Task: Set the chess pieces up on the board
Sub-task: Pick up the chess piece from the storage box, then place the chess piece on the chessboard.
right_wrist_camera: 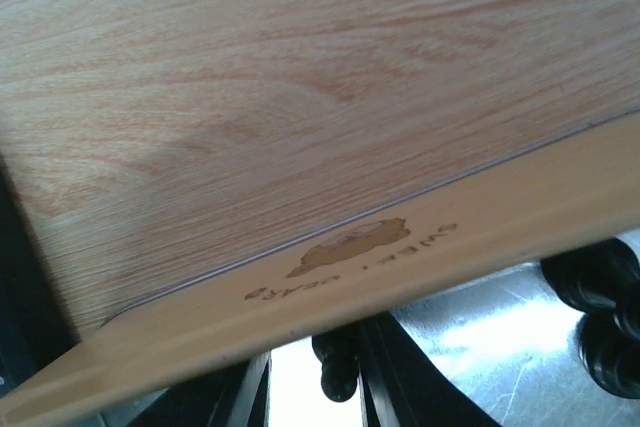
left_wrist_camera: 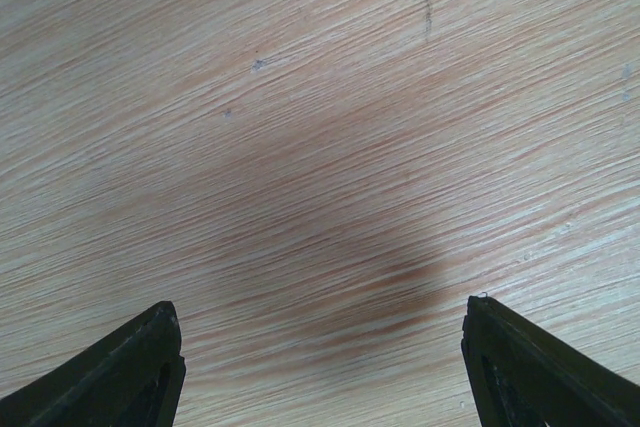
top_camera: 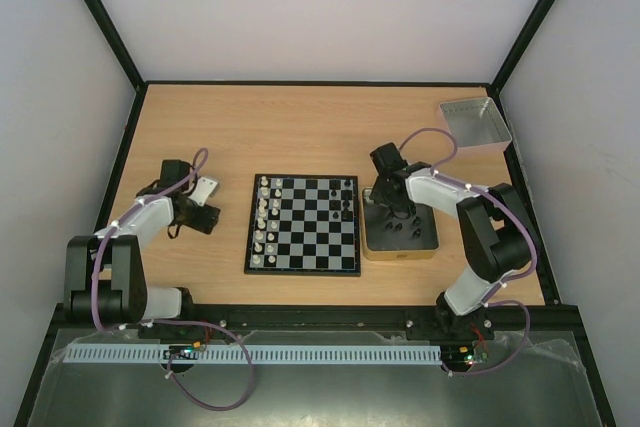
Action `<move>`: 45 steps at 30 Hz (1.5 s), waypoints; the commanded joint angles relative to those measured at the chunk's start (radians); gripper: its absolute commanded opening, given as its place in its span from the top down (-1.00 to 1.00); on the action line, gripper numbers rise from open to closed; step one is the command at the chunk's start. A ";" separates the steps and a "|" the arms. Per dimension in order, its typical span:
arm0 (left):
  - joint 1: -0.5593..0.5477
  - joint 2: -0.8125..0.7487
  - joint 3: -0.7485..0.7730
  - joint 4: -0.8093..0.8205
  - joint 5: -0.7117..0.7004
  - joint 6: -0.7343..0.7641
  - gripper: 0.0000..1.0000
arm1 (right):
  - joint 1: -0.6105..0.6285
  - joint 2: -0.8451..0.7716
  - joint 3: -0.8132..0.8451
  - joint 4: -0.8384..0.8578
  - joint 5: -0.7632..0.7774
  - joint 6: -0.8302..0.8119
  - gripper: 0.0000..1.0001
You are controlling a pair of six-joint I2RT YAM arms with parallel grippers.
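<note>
The board (top_camera: 300,269) lies in the middle of the table. Whitish pieces (top_camera: 264,222) stand along its left side, and a few black pieces (top_camera: 346,202) stand at its right side. My right gripper (top_camera: 392,215) reaches down into the gold-tan tin (top_camera: 400,252). In the right wrist view its jaws (right_wrist_camera: 312,392) stand around one black piece (right_wrist_camera: 337,372). The piece rests against the right finger, with a bright gap to the left finger. More black pieces (right_wrist_camera: 600,317) lie in the tin. My left gripper (left_wrist_camera: 320,347) hovers open over bare wood left of the board, holding nothing.
A grey square tray (top_camera: 475,124) sits at the back right corner. The tin's wall (right_wrist_camera: 400,257) carries a printed logo and faces the right wrist camera. Black frame posts and pale walls enclose the table.
</note>
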 commanded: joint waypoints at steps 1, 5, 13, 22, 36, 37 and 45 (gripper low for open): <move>-0.010 -0.015 -0.011 0.004 -0.021 -0.015 -0.53 | -0.007 -0.011 -0.035 0.018 0.003 -0.008 0.58; -0.011 -0.018 -0.012 0.006 -0.025 -0.016 -0.53 | -0.007 -0.017 -0.047 0.021 -0.001 -0.004 0.71; -0.011 -0.017 -0.015 0.009 -0.026 -0.018 -0.53 | -0.007 -0.102 -0.022 -0.051 0.061 -0.039 0.84; -0.014 -0.008 -0.013 0.012 -0.030 -0.019 -0.52 | 0.147 -0.183 0.073 -0.211 0.148 -0.052 0.86; -0.022 -0.002 -0.014 0.016 -0.040 -0.024 -0.53 | 0.491 -0.074 0.217 -0.270 0.120 0.001 0.85; -0.022 -0.002 -0.014 0.016 -0.040 -0.024 -0.53 | 0.500 -0.066 0.217 -0.265 0.115 0.001 0.85; -0.022 -0.003 -0.013 0.016 -0.041 -0.026 -0.53 | 0.514 0.000 0.203 -0.209 0.078 -0.006 0.85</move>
